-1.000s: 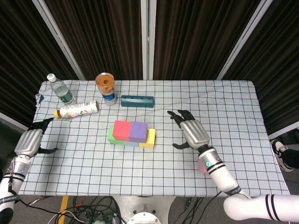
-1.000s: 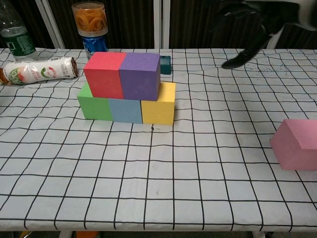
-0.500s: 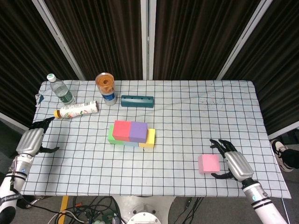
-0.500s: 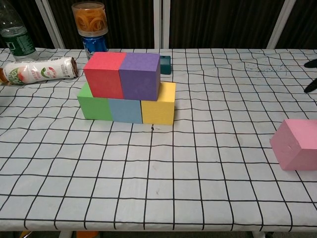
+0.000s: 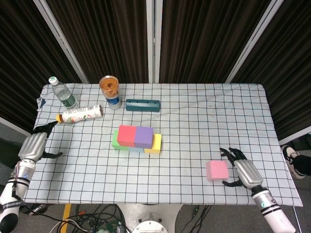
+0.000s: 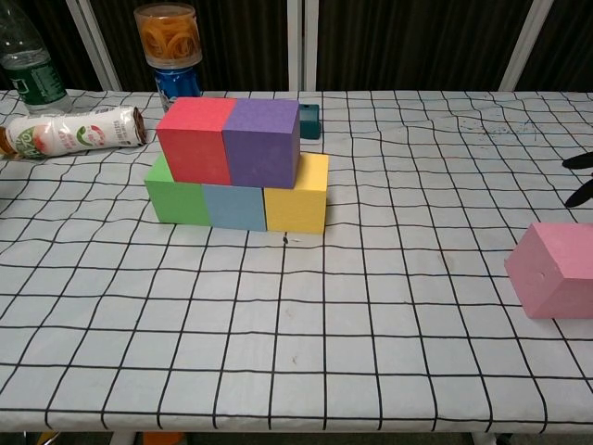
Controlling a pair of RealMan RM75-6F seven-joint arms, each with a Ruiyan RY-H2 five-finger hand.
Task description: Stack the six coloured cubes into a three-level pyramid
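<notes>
A two-level stack stands mid-table: green cube (image 6: 177, 197), light blue cube (image 6: 233, 206) and yellow cube (image 6: 296, 199) below, red cube (image 6: 194, 139) and purple cube (image 6: 262, 142) on top. The pink cube (image 5: 216, 170) lies alone at the front right, also at the chest view's right edge as pink cube (image 6: 554, 271). My right hand (image 5: 242, 169) hovers just right of it, fingers spread, holding nothing. My left hand (image 5: 35, 144) hovers at the table's left edge, fingers apart and empty.
At the back left stand a water bottle (image 5: 62, 92), an orange-lidded can (image 5: 110, 91), a lying drink bottle (image 5: 80, 114) and a teal box (image 5: 143, 105). The checked cloth (image 5: 194, 141) covers the whole table.
My right hand swept from beside the stack to the front right, uncovering the pink cube, and now sits slightly further right of it. My left hand barely shifted.
</notes>
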